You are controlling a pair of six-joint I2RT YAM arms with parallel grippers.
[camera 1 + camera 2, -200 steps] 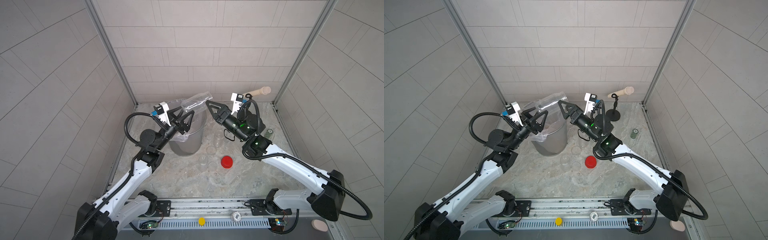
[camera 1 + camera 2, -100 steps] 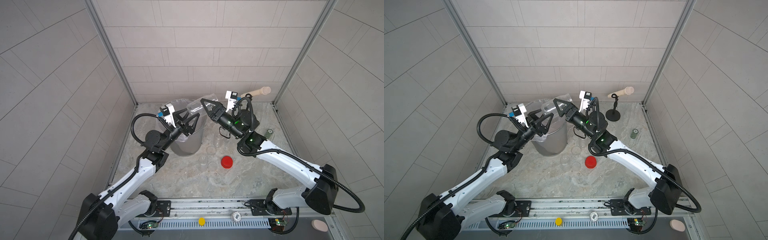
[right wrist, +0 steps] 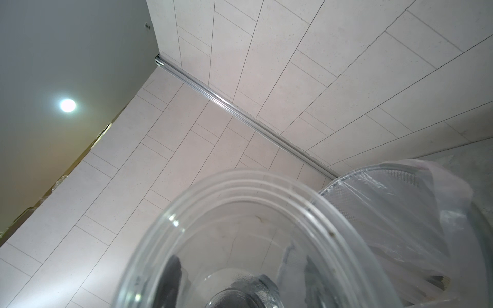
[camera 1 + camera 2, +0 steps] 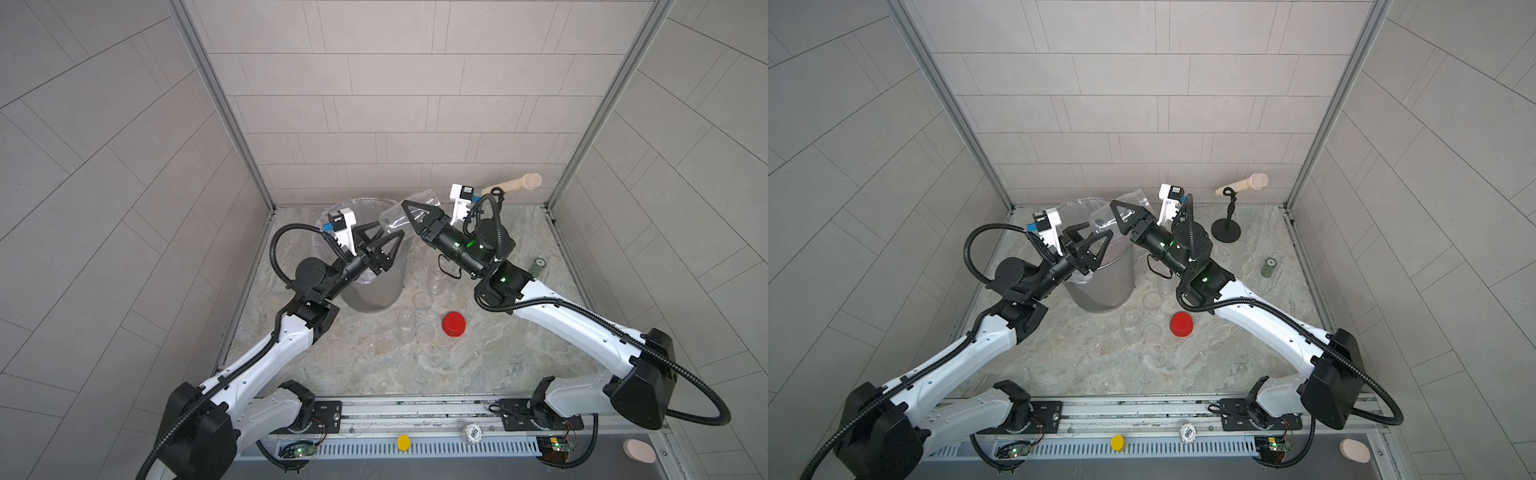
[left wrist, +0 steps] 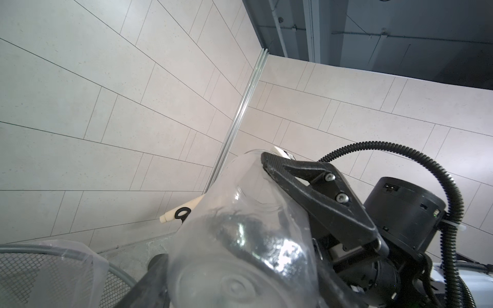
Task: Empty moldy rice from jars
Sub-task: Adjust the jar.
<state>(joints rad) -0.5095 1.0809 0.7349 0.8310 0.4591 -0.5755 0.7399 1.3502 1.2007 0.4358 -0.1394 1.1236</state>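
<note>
Clear jar (image 5: 240, 234) looks empty, light, slick, probably squashable; right gripper (image 4: 411, 214) jaws clamp its midbody, the sensible hold; left gripper (image 4: 388, 232) jaws flank its base, grip unclear.

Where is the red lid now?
In both top views the red lid lies on the table near its middle, right of a clear round piece, between the bin and the right arm.

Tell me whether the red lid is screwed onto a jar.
No, the red lid lies by itself, flat on the table.
</note>
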